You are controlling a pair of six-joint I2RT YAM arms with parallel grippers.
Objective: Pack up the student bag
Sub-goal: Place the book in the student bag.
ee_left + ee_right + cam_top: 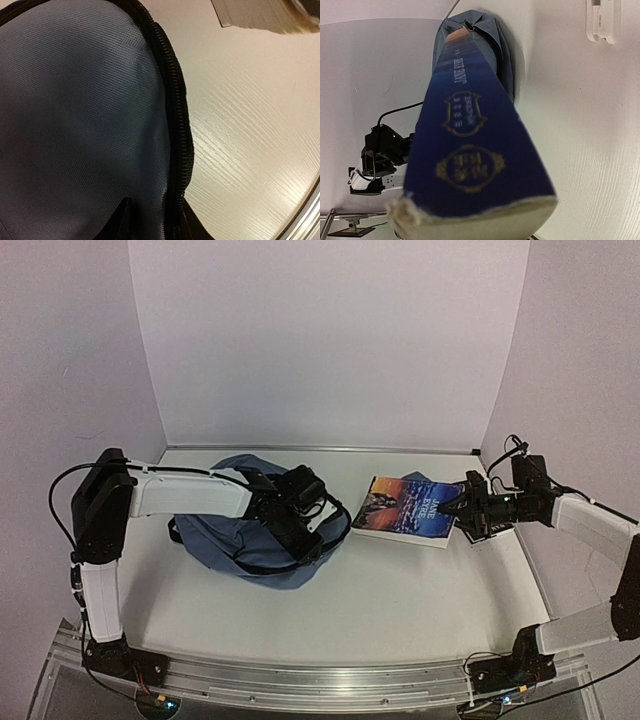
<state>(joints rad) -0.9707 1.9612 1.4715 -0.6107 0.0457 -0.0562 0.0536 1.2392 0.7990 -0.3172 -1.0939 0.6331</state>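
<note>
Two grippers work at your slate-blue backpack [220,540]: it lies under your left gripper [308,515] at its right zipper edge, finger spread unclear; right of it, your right gripper [458,510] pinches a paperback book [405,505].

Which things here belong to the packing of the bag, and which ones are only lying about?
For the job:
bag
book, held in the right gripper
left gripper, at the bag's zip edge

Only lying about:
small white plastic piece, seen from the right wrist
</note>
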